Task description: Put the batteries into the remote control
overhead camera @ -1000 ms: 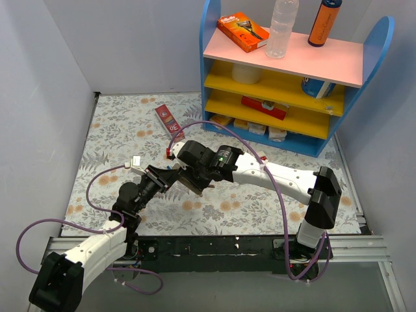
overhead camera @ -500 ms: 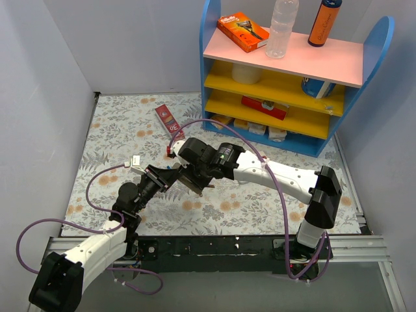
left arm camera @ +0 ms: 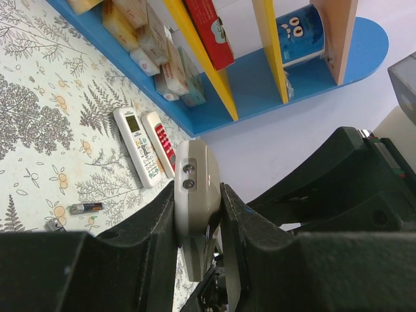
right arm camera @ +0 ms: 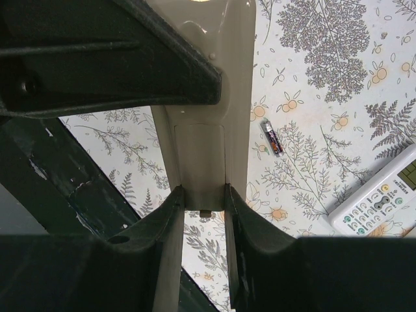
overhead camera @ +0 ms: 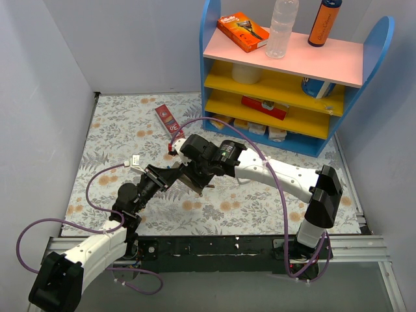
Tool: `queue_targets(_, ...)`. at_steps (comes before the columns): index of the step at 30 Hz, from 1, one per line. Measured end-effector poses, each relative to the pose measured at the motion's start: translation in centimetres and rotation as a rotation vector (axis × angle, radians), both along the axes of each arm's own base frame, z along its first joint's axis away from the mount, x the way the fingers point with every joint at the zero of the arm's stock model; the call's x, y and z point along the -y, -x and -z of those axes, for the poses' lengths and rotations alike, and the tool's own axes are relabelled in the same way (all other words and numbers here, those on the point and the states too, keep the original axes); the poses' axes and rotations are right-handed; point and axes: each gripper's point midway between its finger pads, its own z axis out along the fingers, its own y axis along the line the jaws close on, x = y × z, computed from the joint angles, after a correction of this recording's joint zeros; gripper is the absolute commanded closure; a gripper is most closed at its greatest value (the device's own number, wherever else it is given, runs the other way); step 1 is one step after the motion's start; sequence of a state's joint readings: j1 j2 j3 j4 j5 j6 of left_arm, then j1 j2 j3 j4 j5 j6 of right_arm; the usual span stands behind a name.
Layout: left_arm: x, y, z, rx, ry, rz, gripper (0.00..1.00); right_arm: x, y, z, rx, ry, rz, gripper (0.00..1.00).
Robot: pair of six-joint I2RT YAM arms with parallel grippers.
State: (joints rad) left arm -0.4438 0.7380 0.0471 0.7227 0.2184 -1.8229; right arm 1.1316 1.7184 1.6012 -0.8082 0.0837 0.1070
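Note:
Both grippers hold one beige-grey remote-like body (overhead camera: 193,181) above the mat, back side showing. My left gripper (left arm camera: 197,195) is shut on its screwed end (left arm camera: 192,188). My right gripper (right arm camera: 203,195) is shut on the other end, by a cover panel (right arm camera: 203,159). The slim white remote with a greenish screen (left arm camera: 137,147) lies on the mat near the shelf, held by neither gripper; its corner also shows in the right wrist view (right arm camera: 382,195). One dark battery (left arm camera: 86,208) lies loose on the mat; it also shows in the right wrist view (right arm camera: 272,138).
A red-faced remote (left arm camera: 160,139) lies beside the white one. A small grey piece (left arm camera: 53,225) lies near the battery. A blue and yellow shelf unit (overhead camera: 292,97) stands at the back right. A red flat pack (overhead camera: 168,119) lies on the far mat. Grey walls enclose the left and back.
The right wrist has held still. Both grippers stay shut on the beige body; nothing has moved.

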Motion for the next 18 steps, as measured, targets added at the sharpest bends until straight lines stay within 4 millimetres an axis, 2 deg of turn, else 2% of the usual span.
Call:
queue_targets(1,0.00,0.00,-0.05,0.001,0.001,0.000,1.00,-0.02,-0.01,-0.01,0.000,-0.001,-0.001,0.98)
queue_targets(5,0.00,-0.01,-0.08,-0.001,0.006,0.000,1.00,-0.03,-0.04,-0.01,-0.004,-0.004,-0.001,0.83)
queue_targets(7,0.00,-0.02,-0.08,-0.007,0.012,-0.001,1.00,-0.02,-0.06,-0.03,-0.005,-0.005,-0.002,0.80)
queue_targets(8,0.00,-0.03,-0.06,-0.012,0.015,-0.001,1.00,-0.02,-0.06,-0.04,-0.005,-0.005,-0.003,0.74)
queue_targets(18,0.14,0.03,0.21,-0.070,0.058,0.003,1.00,-0.46,-0.27,-0.32,0.002,-0.027,-0.007,0.52)
